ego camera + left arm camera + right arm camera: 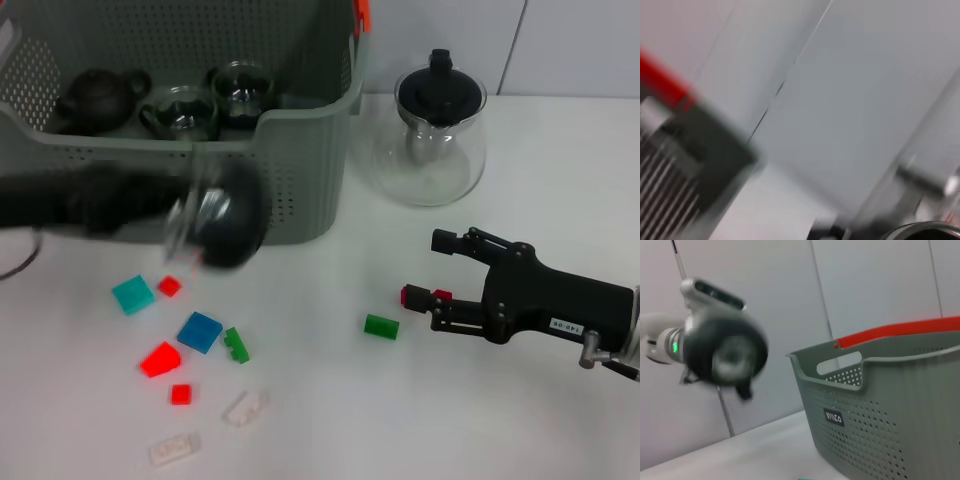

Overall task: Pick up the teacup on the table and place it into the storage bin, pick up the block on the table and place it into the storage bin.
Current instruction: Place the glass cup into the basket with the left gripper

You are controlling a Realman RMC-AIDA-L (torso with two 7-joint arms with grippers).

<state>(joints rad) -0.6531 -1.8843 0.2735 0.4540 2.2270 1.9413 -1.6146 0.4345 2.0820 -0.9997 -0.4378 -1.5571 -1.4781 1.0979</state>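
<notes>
On the storage bin (900, 405) wall, label (833, 416) unreadable — left end effector (215, 225) blurred, grip unclear, right end effector (437, 270) open.

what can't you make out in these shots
- Left gripper: motion-blurred in head view; whether it holds a cup is unclear.
- Left wrist view: smeared; only a bin corner is recognisable.
- Red block: partly hidden by right gripper, contact unclear.
- Bin interior: near wall hides it.

Even, bright overhead light falls on the white table (330, 400), with only soft, faint shadows under the small coloured plastic blocks (199, 332). The black left gripper (215, 225) is smeared by motion blur before the grey-green perforated plastic storage bin (300, 180). The left wrist view is blurred throughout. The clear glass teapot (436, 140) shows faint glints.
</notes>
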